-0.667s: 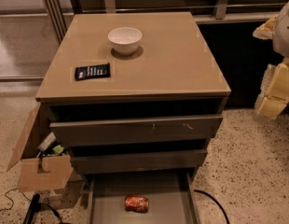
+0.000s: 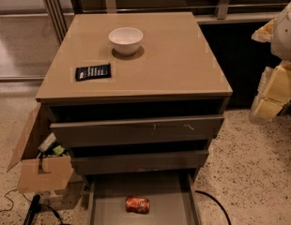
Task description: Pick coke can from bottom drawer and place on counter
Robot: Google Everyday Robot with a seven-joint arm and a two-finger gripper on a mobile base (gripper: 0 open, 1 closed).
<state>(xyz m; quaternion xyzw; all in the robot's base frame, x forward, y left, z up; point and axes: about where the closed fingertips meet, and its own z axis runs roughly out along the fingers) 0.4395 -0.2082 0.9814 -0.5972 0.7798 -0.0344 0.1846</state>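
The bottom drawer (image 2: 166,193) stands pulled out at the lower edge of the view, and its front end is cut off there. The coke can (image 2: 137,204) lies on its side on the drawer's grey floor, near the middle and clear of both side walls. Nothing covers it. To the drawer's right a black cable (image 2: 215,201) curves over the speckled floor and runs out of view. To its left an open cardboard box (image 2: 40,175) sits against the cabinet. Its contents are too small for me to make out.

Above the open drawer are the middle drawer (image 2: 138,162) and the top drawer (image 2: 136,130), their fronts overhanging the back of the bottom one. The gaps above them are dark.

The counter (image 2: 183,64) carries a flat black packet (image 2: 92,71) near its left edge and, farther back, a white bowl (image 2: 126,40).

My gripper (image 2: 271,97) hangs at the right edge of the view, beside the cabinet at about counter height and well apart from the can. Part of it is cut off, and it is open.
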